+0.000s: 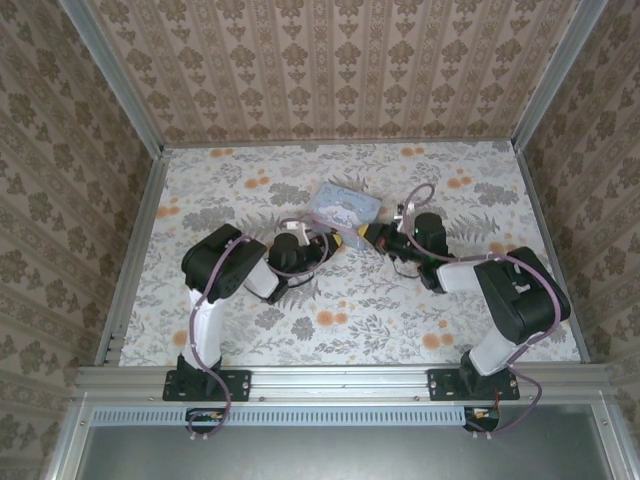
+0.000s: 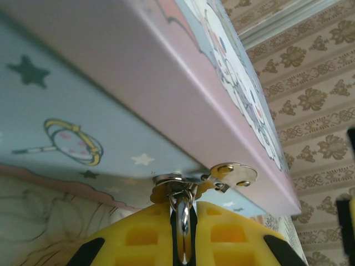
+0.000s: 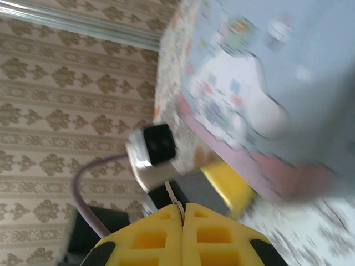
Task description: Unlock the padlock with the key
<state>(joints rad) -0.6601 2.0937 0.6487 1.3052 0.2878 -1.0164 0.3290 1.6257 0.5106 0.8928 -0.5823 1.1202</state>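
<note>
My left gripper (image 2: 186,208) sits just under the front edge of the pastel tin (image 2: 111,83). Its yellow fingers are shut on the padlock (image 2: 184,221), which shows as a shiny metal edge hanging from a small ring at the tin's hasp (image 2: 236,174). In the top view the left gripper (image 1: 330,243) and the right gripper (image 1: 365,235) nearly meet tip to tip below the tin (image 1: 343,207). My right gripper (image 3: 182,208) is shut on the key (image 3: 172,194), a thin sliver sticking out between its fingertips toward the left arm's yellow finger (image 3: 227,185).
The left arm's wrist camera (image 3: 152,145) and its purple cable (image 3: 83,188) sit close in front of the right gripper. The tin (image 3: 249,83) lies at the table's middle back. Patterned walls close in the table on three sides, with metal rails (image 1: 130,260) along them.
</note>
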